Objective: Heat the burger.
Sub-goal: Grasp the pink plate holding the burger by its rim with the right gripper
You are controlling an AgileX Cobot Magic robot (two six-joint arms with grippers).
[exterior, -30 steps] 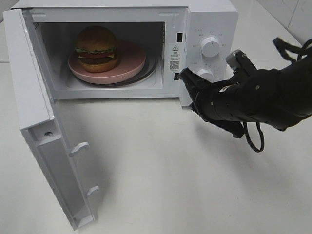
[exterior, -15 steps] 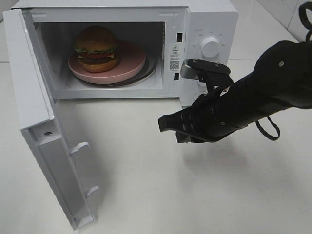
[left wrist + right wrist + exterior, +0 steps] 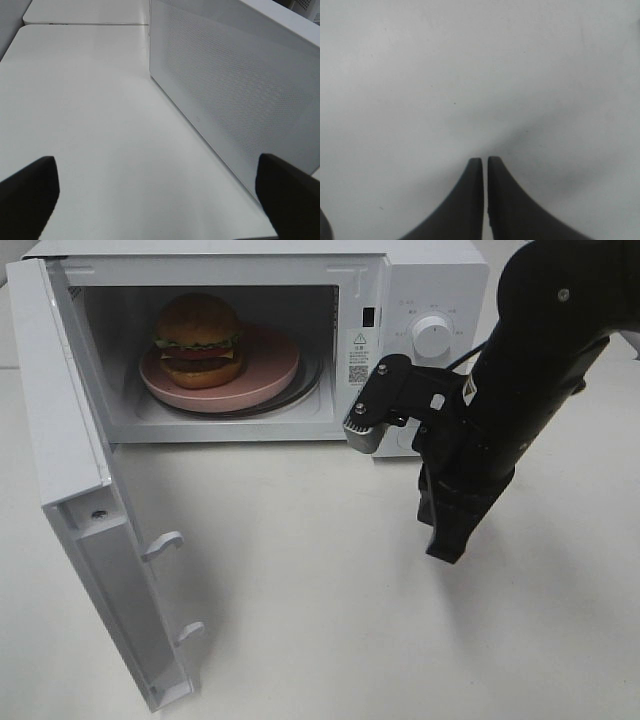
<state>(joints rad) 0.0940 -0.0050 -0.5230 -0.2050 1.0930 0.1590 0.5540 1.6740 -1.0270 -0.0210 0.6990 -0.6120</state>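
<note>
Overhead: burger (image 3: 197, 338) inside microwave (image 3: 440, 280) | right pincer (image 3: 485, 165) clenched empty | left pincer (image 3: 157, 170) spread, wrist-view only

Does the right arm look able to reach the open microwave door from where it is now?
Probably yes. The right tool, shut and pointing down, hangs over bare table, and nothing lies between it and the open door.
</note>
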